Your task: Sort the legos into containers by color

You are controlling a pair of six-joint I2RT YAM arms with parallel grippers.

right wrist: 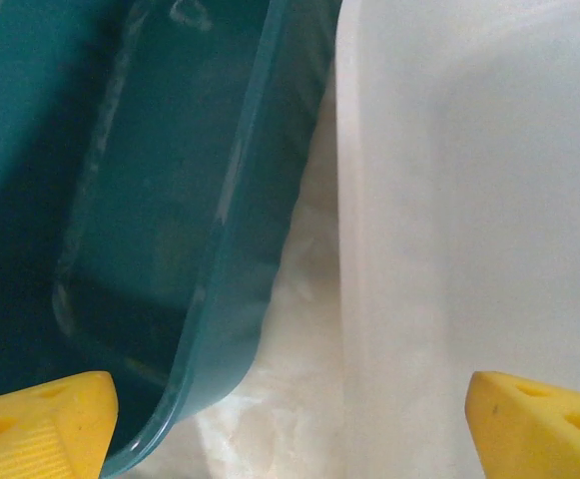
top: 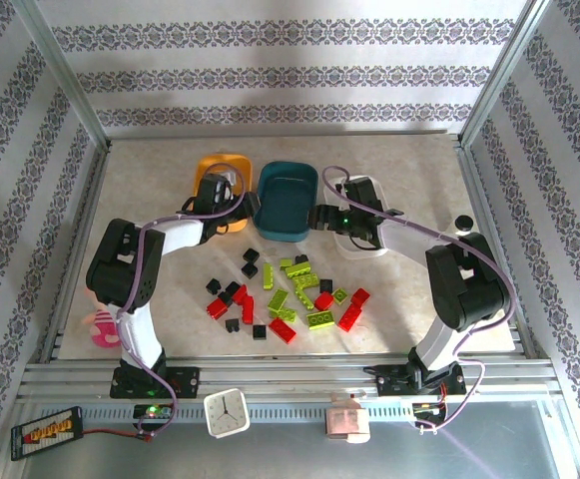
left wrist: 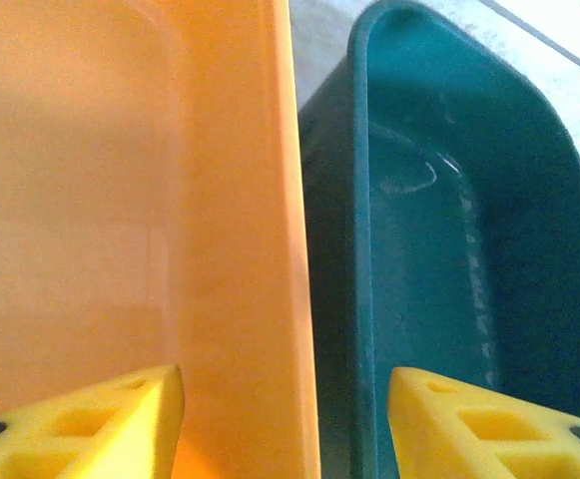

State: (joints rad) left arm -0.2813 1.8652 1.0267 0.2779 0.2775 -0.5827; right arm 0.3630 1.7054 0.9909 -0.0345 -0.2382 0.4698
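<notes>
The legos [top: 280, 294], in red, lime green and black, lie scattered on the table in front of the trays. Three containers stand side by side at the back: orange [top: 220, 163], teal [top: 288, 195] and translucent white [top: 369, 184]. My left gripper [top: 232, 200] [left wrist: 285, 429] is open. One yellow finger [left wrist: 120, 424] is inside the orange tray [left wrist: 120, 200], the other inside the teal tray [left wrist: 449, 249], with both walls between them. My right gripper [top: 321, 218] [right wrist: 290, 429] is open wide, straddling the teal tray's wall [right wrist: 220, 299] and the white tray's wall [right wrist: 469, 200]. Neither gripper holds a brick.
A small black-capped object [top: 461, 222] stands near the table's right edge. A pink toy [top: 105, 327] lies at the left rail. Metal frame posts and patterned walls enclose the table. Bare table [right wrist: 290, 399] shows in the gap between the teal and white trays.
</notes>
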